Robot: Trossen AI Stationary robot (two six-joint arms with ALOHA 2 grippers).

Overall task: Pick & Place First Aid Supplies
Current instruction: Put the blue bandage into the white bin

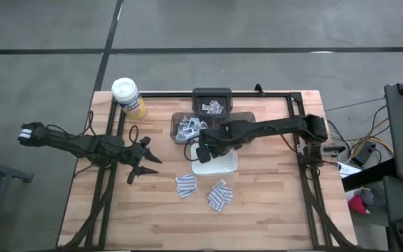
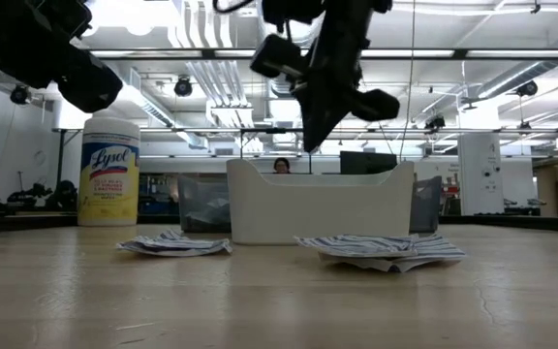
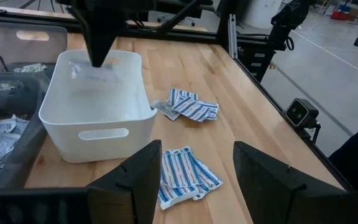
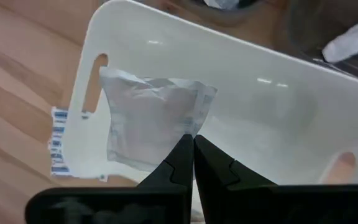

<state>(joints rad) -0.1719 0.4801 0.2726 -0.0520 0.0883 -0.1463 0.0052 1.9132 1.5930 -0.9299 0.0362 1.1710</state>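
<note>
Right hand pinched on a packet above the white tray; left hand wide, aside.

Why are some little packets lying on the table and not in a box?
Two small heaps of packets lie loose on the wooden table, in front of the white tray, not in it. The right gripper holds one packet over that tray. Nothing looks spilled or torn.

Bright ceiling strip lights, backlit low view, soft wrist-view foreground blur
</note>
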